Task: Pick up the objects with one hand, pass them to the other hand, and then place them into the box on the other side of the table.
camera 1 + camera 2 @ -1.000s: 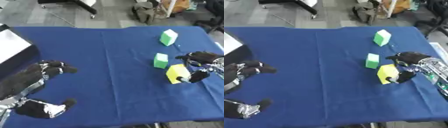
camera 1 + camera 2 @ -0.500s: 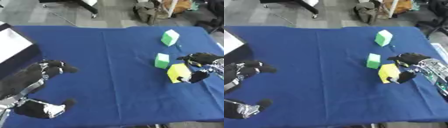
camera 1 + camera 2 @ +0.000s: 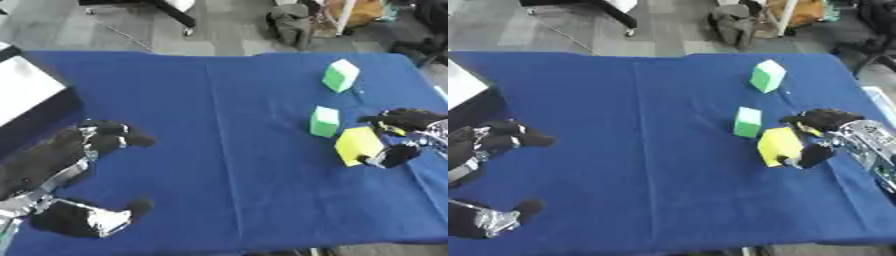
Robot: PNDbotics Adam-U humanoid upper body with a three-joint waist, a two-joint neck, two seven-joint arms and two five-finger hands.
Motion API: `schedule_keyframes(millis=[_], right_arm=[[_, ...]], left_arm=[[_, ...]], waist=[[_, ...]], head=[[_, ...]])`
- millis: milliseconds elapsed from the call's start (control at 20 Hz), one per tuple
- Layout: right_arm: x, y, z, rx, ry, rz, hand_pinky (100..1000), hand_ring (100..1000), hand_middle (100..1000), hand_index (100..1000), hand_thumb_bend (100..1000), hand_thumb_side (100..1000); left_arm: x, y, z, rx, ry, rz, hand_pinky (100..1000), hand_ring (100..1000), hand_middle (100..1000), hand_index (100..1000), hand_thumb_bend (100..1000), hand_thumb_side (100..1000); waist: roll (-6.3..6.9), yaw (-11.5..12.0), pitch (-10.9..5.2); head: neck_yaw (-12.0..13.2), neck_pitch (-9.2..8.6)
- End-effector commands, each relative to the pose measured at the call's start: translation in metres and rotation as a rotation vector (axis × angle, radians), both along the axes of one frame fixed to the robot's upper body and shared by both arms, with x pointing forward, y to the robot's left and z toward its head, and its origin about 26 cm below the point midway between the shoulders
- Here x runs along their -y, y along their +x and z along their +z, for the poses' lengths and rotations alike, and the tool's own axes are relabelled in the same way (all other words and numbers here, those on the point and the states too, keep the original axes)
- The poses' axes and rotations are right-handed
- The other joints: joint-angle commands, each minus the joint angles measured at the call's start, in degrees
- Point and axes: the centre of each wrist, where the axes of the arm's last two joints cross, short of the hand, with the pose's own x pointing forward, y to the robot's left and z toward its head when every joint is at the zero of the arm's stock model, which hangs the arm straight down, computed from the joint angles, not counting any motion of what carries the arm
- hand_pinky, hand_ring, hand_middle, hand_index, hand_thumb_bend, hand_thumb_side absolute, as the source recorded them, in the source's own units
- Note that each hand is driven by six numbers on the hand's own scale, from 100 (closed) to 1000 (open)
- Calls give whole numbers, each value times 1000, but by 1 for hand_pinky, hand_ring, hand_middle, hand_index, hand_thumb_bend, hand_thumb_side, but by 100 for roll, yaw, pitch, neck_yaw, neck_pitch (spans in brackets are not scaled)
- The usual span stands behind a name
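Yellow block [image 3: 779, 145] not yet grasped by right hand [image 3: 826, 134] near table's right edge, left hand [image 3: 101, 141] open.

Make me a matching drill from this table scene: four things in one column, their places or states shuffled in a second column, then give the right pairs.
Things
1. yellow block
2. far green block
3. near green block
4. box

Places or states
A. at the table's left edge
B. stands alone near the table's far edge
C. between the thumb and fingers of the right hand
D. just left of the yellow block, ungrasped

Pairs: 1-C, 2-B, 3-D, 4-A
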Motion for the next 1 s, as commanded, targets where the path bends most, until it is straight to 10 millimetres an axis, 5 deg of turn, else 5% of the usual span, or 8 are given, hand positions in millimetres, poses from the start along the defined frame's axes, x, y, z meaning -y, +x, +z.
schedule_keyframes(millis=[50, 500, 1000], right_arm=[[7, 2, 13, 26, -29, -12, 772, 702, 579, 1000, 352, 584], [6, 2, 12, 30, -27, -3, 767, 697, 567, 991, 313, 474], [5, 2, 11, 42, -18, 7, 760, 690, 557, 748, 249, 368]], left_arm=[[-2, -1, 9, 30, 5, -10, 849, 739, 705, 872, 353, 729], [-2, -1, 8, 28, 5, -10, 850, 739, 705, 872, 348, 733], [-2, -1, 8, 25, 4, -10, 850, 739, 704, 872, 341, 739]], waist=[[6, -8, -40], [2, -4, -39], [4, -12, -41]], head=[[-10, -14], [-13, -14], [-16, -14]])
